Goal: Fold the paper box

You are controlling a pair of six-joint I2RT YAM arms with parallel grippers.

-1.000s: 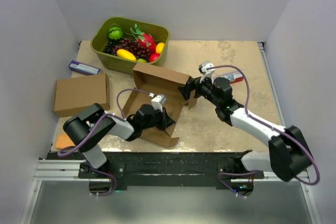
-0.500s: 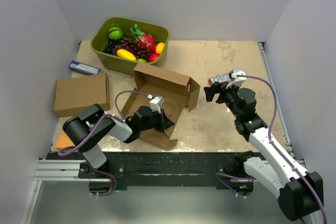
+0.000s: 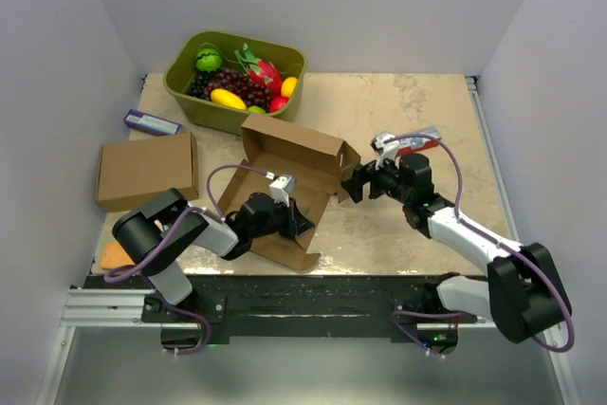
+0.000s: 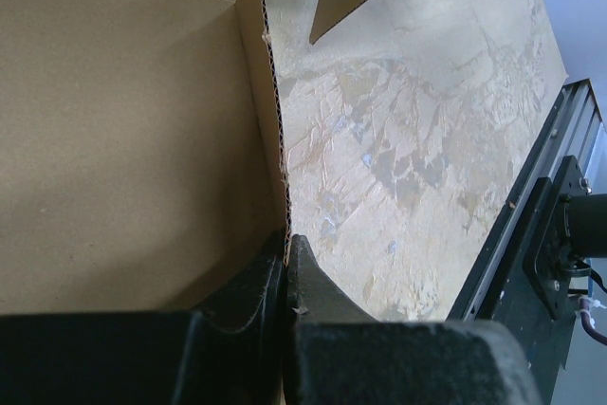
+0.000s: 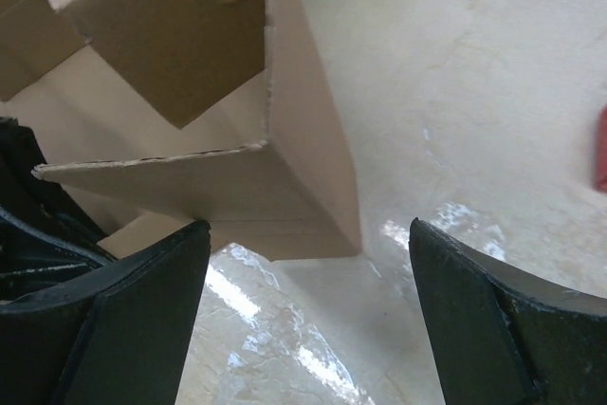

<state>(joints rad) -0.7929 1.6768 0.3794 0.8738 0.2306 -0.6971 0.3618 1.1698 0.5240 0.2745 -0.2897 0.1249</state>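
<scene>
Left gripper (image 4: 286, 248) pinches a wall of the paper box (image 3: 299, 163); right gripper (image 5: 308, 263) stands spread at its corner.

The left jaws are pressed together on the raw corrugated edge of an upright side wall. One finger is inside the box against that wall, the other outside over the marbled table (image 3: 408, 101). The box lies open on the table between the two grippers, its lid raised beyond the left jaws. The right jaws are wide apart and hold nothing. A folded corner of the box, with a loose flap above it, sits just ahead of them and in line with the gap. Whether either right finger touches the cardboard cannot be told.
</scene>
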